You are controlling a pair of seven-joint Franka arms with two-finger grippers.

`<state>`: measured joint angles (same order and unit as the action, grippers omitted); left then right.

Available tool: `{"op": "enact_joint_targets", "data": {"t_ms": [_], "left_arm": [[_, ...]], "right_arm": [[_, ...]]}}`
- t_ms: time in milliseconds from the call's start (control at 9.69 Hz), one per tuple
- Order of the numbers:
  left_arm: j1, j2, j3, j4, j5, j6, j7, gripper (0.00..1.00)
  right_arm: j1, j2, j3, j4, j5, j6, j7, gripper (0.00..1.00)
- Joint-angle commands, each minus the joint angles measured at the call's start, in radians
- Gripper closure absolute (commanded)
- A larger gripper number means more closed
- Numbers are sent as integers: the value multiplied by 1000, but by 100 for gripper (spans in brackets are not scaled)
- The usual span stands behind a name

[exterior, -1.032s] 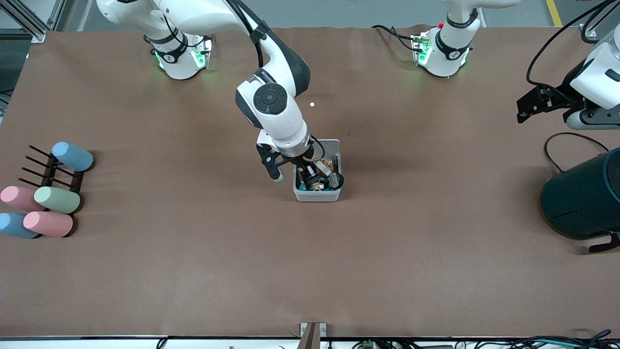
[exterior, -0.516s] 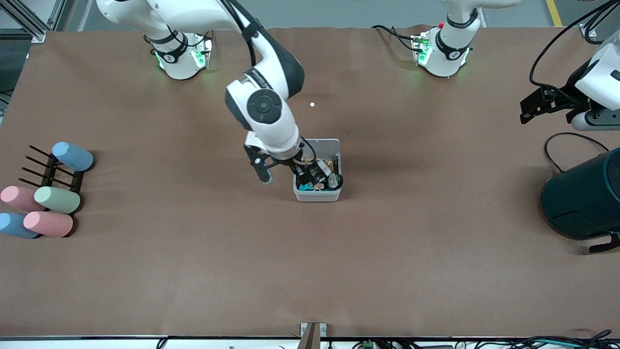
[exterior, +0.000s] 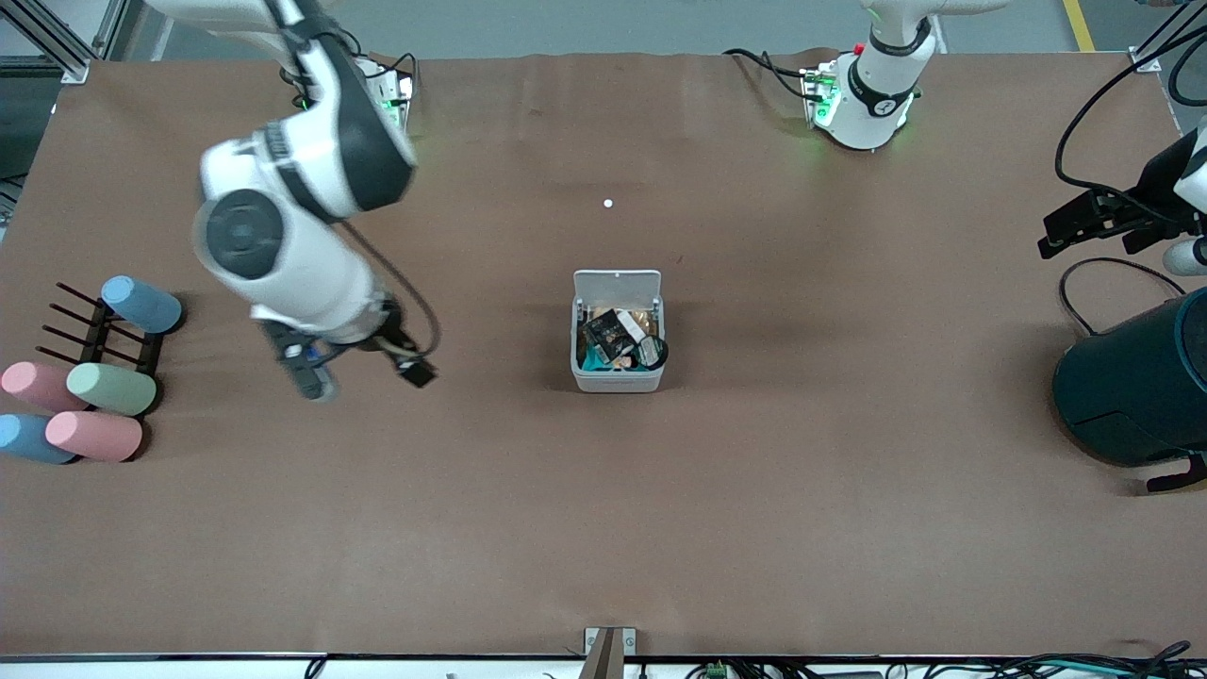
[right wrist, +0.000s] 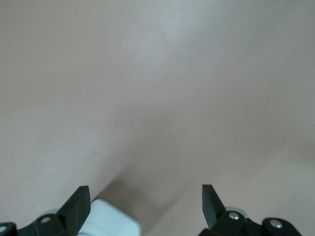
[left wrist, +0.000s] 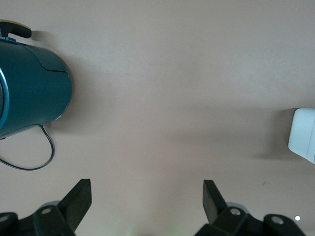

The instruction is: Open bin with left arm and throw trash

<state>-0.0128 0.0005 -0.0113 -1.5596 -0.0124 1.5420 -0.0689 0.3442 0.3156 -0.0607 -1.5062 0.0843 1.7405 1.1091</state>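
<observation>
Bin (exterior: 617, 381) open w/ trash (exterior: 618, 339) inside; both grippers' jaws wide, empty: left gripper (left wrist: 146, 196), right gripper (right wrist: 146, 199).

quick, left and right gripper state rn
Left gripper: open, empty, over bare table near the teal container.
Right gripper: open, empty, over bare table between the bin and the cylinders.

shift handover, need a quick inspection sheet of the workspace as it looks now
surface: brown table cover, small white dot on it
job's things: bin mid-table, lid up, trash inside
clutter: pastel cylinders on a black rack at the right arm's end; teal container at the left arm's end
grippers: right pincer open, empty, above bare table; left pincer open, empty, waiting above bare table near the teal container
cables: black loop beside the teal container
surroundings: grey floor beyond the table
</observation>
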Motion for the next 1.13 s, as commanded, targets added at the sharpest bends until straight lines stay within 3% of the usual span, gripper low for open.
{"op": "enact_joint_targets", "data": {"t_ms": [0,310,619,1032], "left_arm": [[-7,3,-7,16,15,-3,-2,0],[-16,-7,-45,16,23,-6,-14,0],[-10,-4,-45,19,23,-5,-2,0],[-15,7,-45,33,23,-5,-6,0]], "right_arm": [[-178,-145,21,-68,-9,-97,-316,0],[-303,-287,19,-74,-21,-207,-674,0],[-315,-326,24,-49,-124,-364,-1106,0],[-329,-314,19,56,-110,-387,-1169,0]]}}
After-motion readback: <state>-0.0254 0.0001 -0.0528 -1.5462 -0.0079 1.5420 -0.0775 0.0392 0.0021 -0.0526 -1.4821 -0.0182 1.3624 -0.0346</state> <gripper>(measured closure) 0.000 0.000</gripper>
